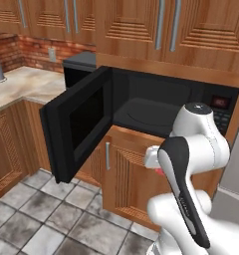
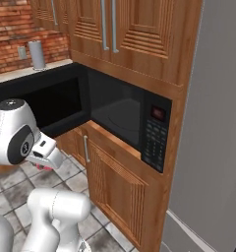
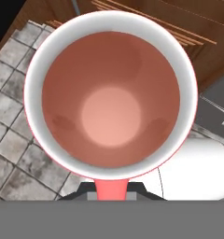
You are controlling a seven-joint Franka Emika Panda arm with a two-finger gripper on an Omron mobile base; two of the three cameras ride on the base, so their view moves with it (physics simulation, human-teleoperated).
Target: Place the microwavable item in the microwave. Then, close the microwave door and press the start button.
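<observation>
I see the wide black microwave's [image 1: 156, 107] large black glass-windowed door [image 1: 76, 127] swung open at its left. Right of that door and below the microwave's cavity, my fingers [image 3: 111, 193] are clamped on the small red white-rimmed cup [image 3: 111, 95], held over grey floor tiles [image 3: 20, 144].

A home kitchen, rendered rather than filmed. Wooden wall cabinets [image 1: 191, 30] with long metal handles run along the top, and matching base cabinets [image 2: 117, 192] with ribbed panel doors stand below. A black microwave [image 2: 139, 123] is built into the woodwork, with a keypad [image 2: 153, 140] and a small red display on its right side; the microwave door [image 1: 76, 127] hangs wide open to the left. A pale stone bench [image 1: 22, 84] sits against a red brick wall [image 1: 39, 52] bearing a socket plate. The floor [image 1: 37, 214] is grey mottled tile, and a tall grey fridge [image 2: 213, 147] stands at the right
</observation>
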